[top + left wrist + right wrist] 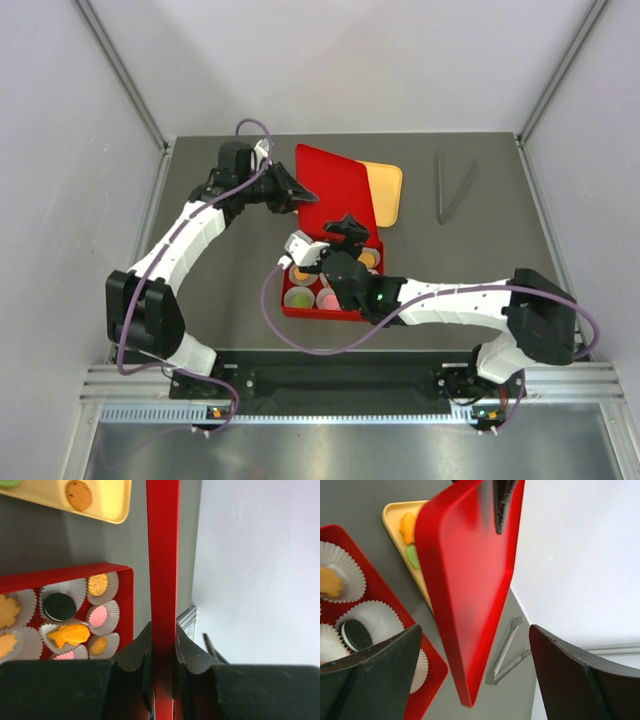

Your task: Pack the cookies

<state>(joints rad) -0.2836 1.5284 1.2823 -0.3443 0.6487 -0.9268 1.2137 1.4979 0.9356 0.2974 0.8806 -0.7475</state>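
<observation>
The open red box (318,315) holds white paper cups with cookies (299,298) in them. In the left wrist view the box wall (127,605) frames a black cookie (59,606), a pink one (98,615) and orange ones (69,634). My left gripper (300,193) is shut on the edge of the red lid (335,185), which it holds tilted above the table behind the box; the lid (162,555) runs between its jaws (162,630). My right gripper (345,228) is open and empty over the box's far end, with the lid (465,580) in front of its jaws (475,630).
A yellow tray (385,190) with a few loose cookies (79,495) lies behind the lid, partly hidden by it. Grey tongs (452,190) lie at the back right, also in the right wrist view (507,650). White walls enclose the table.
</observation>
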